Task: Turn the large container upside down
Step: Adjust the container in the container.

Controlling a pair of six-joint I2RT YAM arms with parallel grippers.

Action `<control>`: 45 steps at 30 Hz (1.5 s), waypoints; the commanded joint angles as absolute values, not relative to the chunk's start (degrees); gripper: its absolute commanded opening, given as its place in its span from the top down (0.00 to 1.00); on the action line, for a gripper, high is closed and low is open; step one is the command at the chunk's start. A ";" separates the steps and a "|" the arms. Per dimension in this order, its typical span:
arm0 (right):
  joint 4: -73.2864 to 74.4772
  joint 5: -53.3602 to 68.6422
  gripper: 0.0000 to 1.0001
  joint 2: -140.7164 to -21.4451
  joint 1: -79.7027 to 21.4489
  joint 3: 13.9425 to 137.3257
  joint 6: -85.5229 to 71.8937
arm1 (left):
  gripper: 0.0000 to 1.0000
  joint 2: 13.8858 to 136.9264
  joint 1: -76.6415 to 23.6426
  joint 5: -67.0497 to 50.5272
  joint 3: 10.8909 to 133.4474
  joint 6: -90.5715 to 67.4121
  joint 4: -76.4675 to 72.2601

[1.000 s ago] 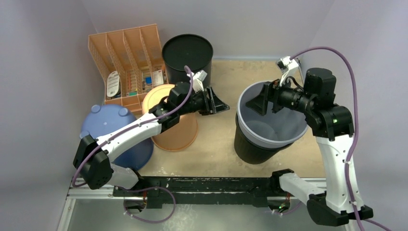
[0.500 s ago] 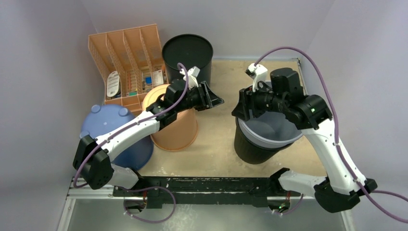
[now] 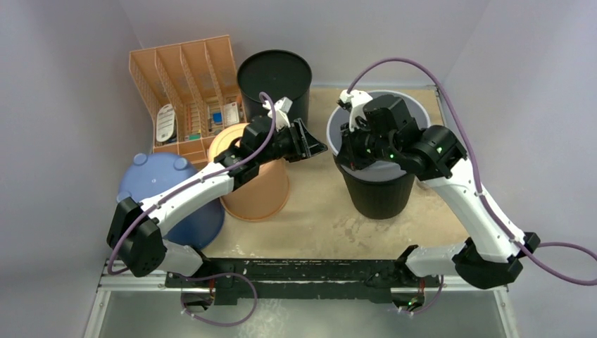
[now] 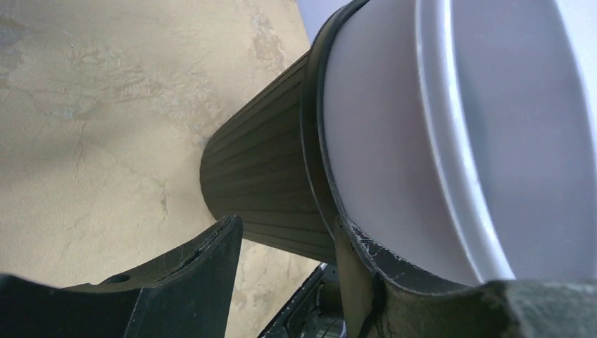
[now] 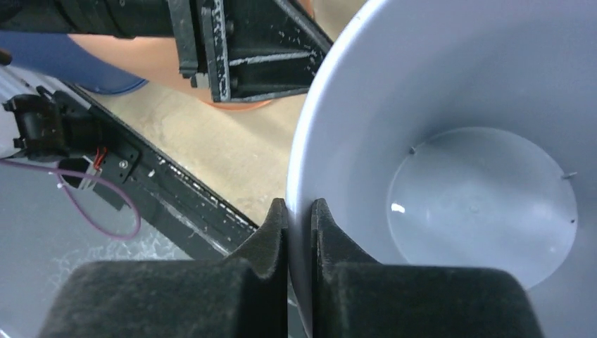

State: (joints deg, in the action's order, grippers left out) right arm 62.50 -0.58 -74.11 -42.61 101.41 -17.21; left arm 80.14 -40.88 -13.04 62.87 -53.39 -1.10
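The right gripper (image 5: 300,211) is clamped on the grey-lined bin (image 3: 380,193) rim. The left gripper (image 3: 310,144) hangs half-open, empty, just beside it. Next is probably letting go of the rim.

We see the large black plastic container (image 3: 380,201) as matt and finely ribbed outside, with a smooth, faintly glossy grey plastic lining (image 5: 479,190). The sandy counter (image 3: 317,218) looks rough and mottled. The right gripper (image 5: 300,208) has matt black, grainy pads. The orange plastic bucket (image 3: 264,197) looks smooth and dull.
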 commanded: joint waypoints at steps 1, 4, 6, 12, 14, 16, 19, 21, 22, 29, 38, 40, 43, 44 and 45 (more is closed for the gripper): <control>64.99 -8.65 1.00 -76.39 -42.72 101.20 -21.08 | 0.49 79.38 -40.51 -12.68 64.79 -51.84 -1.73; 63.24 -14.11 1.00 -77.12 -42.72 103.02 -20.37 | 0.49 78.57 -40.47 -12.33 64.65 -51.30 -1.34; 61.40 -15.59 1.00 -76.89 -42.72 104.02 -19.77 | 0.49 78.09 -40.39 -12.19 64.60 -50.84 -1.00; 50.25 -28.93 1.00 -76.16 -42.63 102.64 -16.76 | 0.49 76.60 -40.16 -12.07 65.14 -50.31 -0.62; 45.16 -33.53 1.00 -76.24 -42.63 101.57 -15.54 | 0.48 76.28 -40.08 -11.95 65.42 -50.32 -0.76; 40.14 -38.34 1.00 -76.14 -42.64 100.24 -13.20 | 0.48 76.13 -39.98 -11.90 66.07 -50.27 -0.91; 33.03 -42.83 1.00 -75.91 -42.65 98.29 -10.67 | 0.48 75.97 -39.94 -12.04 67.02 -50.31 -1.19; 29.41 -43.58 1.00 -76.26 -42.67 97.52 -9.42 | 0.48 76.12 -39.95 -12.46 67.35 -50.61 -2.03; 28.38 -43.91 1.00 -77.11 -42.63 97.71 -8.68 | 0.48 76.35 -39.98 -12.77 67.59 -50.83 -2.39; 26.95 -43.46 1.00 -81.98 -42.19 98.09 -8.46 | 0.48 78.70 -39.99 -12.83 64.58 -59.63 -11.49; 34.88 -33.63 0.90 -89.22 -39.28 104.48 -12.04 | 0.47 81.57 -40.06 -8.37 63.20 -66.10 -16.35; 37.30 -32.33 0.86 -90.61 -38.95 106.29 -12.87 | 0.48 82.61 -40.08 -8.10 64.00 -66.12 -15.16; 39.73 -30.09 0.75 -91.40 -38.14 108.50 -14.51 | 0.45 83.48 -40.07 -7.83 63.62 -66.79 -15.94; 40.25 -28.90 0.68 -91.41 -37.69 108.94 -14.95 | 0.45 83.68 -40.08 -7.89 63.32 -67.30 -16.55; 40.52 -26.93 0.62 -91.05 -37.14 109.12 -15.23 | 0.45 83.95 -40.08 -7.95 63.14 -67.91 -17.31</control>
State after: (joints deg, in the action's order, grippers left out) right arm 37.63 -32.21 -91.46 -38.65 106.02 -13.10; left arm 83.61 -40.25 -8.93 62.33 -65.52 -12.47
